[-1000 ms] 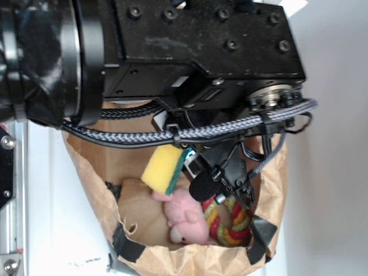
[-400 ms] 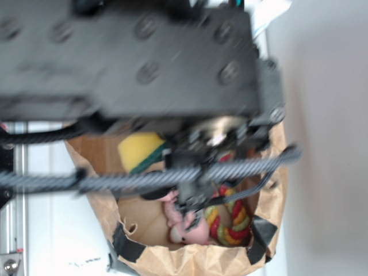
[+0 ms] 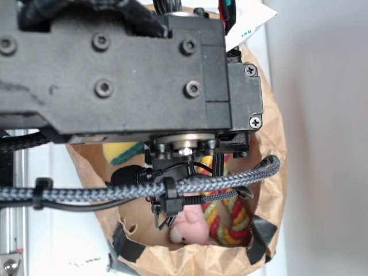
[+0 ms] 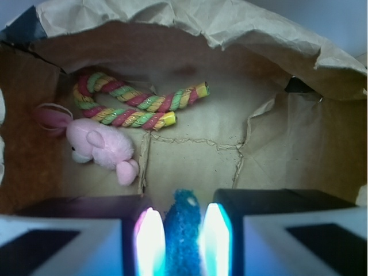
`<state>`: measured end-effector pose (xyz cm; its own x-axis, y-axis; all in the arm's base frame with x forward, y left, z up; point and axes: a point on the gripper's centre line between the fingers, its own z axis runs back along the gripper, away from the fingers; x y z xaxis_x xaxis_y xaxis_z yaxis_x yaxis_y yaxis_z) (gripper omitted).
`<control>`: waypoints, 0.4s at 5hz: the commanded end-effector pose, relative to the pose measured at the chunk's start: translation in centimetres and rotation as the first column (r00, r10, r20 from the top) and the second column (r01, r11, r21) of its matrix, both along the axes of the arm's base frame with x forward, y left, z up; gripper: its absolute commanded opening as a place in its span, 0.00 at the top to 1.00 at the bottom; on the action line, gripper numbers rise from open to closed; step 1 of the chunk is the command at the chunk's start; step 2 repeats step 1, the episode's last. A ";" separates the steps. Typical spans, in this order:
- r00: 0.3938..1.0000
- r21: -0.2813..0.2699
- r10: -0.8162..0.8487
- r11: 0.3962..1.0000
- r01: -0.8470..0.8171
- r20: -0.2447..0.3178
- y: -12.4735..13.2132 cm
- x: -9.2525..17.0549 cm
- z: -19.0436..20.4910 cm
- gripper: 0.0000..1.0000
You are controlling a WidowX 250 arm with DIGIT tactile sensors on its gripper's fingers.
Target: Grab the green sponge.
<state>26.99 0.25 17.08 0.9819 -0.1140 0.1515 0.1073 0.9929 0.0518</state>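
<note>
The green sponge (image 4: pixel 183 221) stands on edge between my fingers in the wrist view, its dark green scouring layer facing the camera. My gripper (image 4: pixel 179 241) is shut on it, both bright pads pressing its sides, above the brown floor of the paper bag (image 4: pixel 190 17). In the exterior view only a yellow corner with a green edge of the sponge (image 3: pixel 122 152) shows under the black arm body (image 3: pixel 115 69), which hides the fingers.
A pink plush pig (image 4: pixel 100 146) (image 3: pixel 190 227) lies on the bag floor at the left. A red-yellow-green braided rope (image 4: pixel 132 103) (image 3: pixel 227 221) lies bent beside it. Crumpled bag walls (image 3: pixel 270 149) stand all round. A braided cable (image 3: pixel 172 187) crosses the bag opening.
The arm has swung left across the exterior view, carrying the sponge left with it. The sponge, plainly in view before, now shows only as a corner under the arm.
</note>
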 end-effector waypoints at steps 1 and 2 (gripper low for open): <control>0.997 -0.017 0.047 0.999 -0.046 0.058 0.8 -0.9 1.8 1.00; 0.997 -0.017 0.047 0.999 -0.046 0.058 0.8 -0.9 1.8 1.00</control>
